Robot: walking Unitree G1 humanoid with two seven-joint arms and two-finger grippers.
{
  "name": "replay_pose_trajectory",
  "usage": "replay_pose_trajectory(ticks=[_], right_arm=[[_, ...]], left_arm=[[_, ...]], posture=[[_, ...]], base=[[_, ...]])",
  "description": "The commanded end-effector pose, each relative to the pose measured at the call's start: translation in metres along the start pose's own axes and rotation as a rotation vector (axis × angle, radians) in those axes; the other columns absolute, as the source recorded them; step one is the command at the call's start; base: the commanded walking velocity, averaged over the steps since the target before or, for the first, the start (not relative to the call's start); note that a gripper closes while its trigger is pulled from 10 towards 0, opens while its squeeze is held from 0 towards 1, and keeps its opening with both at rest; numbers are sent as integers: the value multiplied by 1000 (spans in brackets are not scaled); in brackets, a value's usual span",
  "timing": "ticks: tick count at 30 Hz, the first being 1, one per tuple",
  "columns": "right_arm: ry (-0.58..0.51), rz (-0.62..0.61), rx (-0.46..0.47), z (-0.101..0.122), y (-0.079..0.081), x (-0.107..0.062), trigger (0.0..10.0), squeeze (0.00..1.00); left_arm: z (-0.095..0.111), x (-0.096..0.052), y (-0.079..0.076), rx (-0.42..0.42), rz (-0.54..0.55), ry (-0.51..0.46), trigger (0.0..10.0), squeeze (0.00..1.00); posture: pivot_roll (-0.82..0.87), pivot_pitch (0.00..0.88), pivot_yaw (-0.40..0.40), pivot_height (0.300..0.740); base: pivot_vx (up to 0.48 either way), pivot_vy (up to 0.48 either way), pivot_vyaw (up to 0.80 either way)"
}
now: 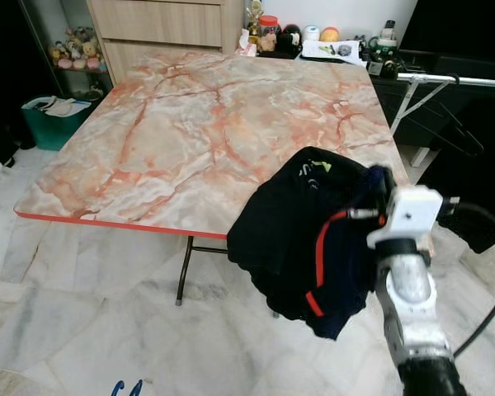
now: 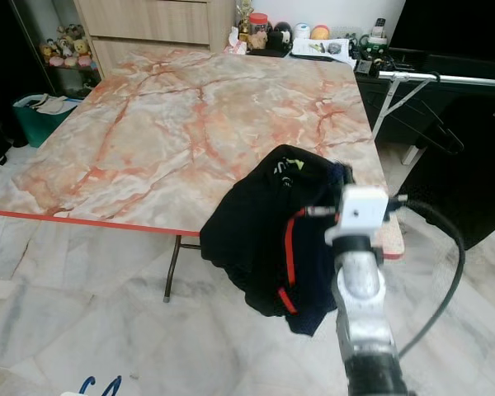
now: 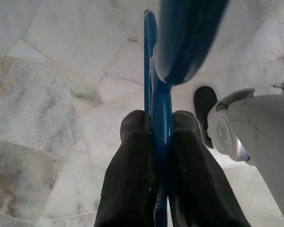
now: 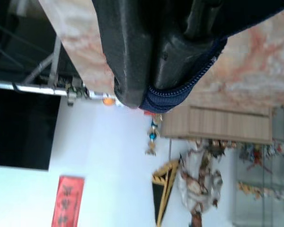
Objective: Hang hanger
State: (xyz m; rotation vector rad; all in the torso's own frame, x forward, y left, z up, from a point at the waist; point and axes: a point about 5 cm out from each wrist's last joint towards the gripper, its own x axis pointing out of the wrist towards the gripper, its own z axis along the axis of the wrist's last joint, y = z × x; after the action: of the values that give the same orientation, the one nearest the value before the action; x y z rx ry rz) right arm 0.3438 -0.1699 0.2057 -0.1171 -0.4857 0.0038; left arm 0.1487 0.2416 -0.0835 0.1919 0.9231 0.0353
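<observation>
A blue plastic hanger [image 3: 161, 97] is pinched between the two black fingers of my left gripper [image 3: 159, 122], low above the marble floor. Its tips also peek in at the bottom of the left eye view, where the hanger [image 1: 125, 388] is cut off by the edge. My right gripper [image 4: 149, 71] is shut on a dark navy jacket [image 1: 301, 239] with a red stripe and a zip edge [image 4: 189, 80]. The jacket hangs from my raised right arm [image 1: 404, 247] beside the table's near right corner, and it covers the fingers in the eye views.
The marble-patterned table [image 1: 190, 124] with a red rim stands ahead, with jars and small items [image 1: 297, 37] at its far edge. A metal clothes rail [image 1: 454, 80] with a black hanger [image 1: 458, 132] stands to the right. A green bin [image 1: 49, 124] is at the left.
</observation>
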Motion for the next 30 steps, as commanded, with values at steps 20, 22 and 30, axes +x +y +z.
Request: replay_pose_trajectory(ticks=[20,22,30], right_arm=[[-156,27,-48,48,12,59,10000,0],[-148,37,-53,45,16,58,10000,0],[-162,35,-54,48,14,63,10000,0]], left_arm=[[-12,-3,-8,-7,-25,22,10000,0],[-13,-4,-8,-7,-26,23,10000,0],[-14,-4,-9,-7,-30,26,10000,0]], posture=[[24,139,-5,740],[25,141,-6,740],[24,139,-6,740]], base=[[222,0,0],[300,0,0],[300,0,0]])
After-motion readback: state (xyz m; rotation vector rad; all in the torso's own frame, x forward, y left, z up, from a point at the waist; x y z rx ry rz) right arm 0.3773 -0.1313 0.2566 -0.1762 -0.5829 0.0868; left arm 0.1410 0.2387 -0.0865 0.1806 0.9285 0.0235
